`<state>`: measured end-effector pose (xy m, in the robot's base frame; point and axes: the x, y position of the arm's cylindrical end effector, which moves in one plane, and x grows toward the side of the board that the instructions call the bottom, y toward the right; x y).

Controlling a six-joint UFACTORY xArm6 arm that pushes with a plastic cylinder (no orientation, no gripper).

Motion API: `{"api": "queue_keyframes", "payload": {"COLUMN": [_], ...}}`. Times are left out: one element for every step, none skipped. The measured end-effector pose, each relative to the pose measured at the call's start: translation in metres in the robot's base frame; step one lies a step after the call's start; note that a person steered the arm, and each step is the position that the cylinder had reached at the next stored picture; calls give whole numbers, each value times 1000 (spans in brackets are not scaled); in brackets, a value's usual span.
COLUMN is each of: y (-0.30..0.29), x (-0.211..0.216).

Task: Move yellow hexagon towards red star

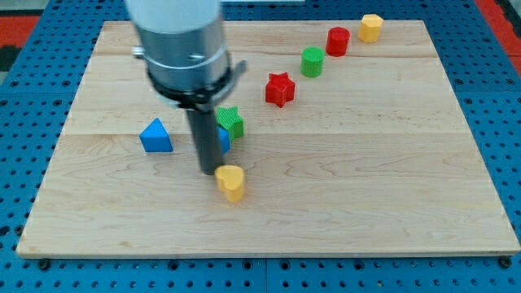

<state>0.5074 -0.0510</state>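
The yellow hexagon (pixel 370 27) stands near the view's top right corner of the wooden board (pixel 366 195). The red star (pixel 279 89) lies to its lower left, with a red cylinder (pixel 337 41) and a green cylinder (pixel 312 62) lined up between the two. My tip (pixel 207 172) is far from the hexagon, at the view's lower left of the red star. It rests just left of a yellow heart-like block (pixel 231 182), close to touching it.
A blue triangle (pixel 155 136) lies left of the rod. A green star (pixel 231 122) and a blue block (pixel 222 140), partly hidden by the rod, sit just right of it. The arm's grey housing (pixel 181 45) covers the board's upper left.
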Motion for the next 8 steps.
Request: {"api": "queue_keyframes", "payload": {"y": [-2,-25,6,54,33,16,26,66], "x": [8,20,26,28,22,27,57,52]}}
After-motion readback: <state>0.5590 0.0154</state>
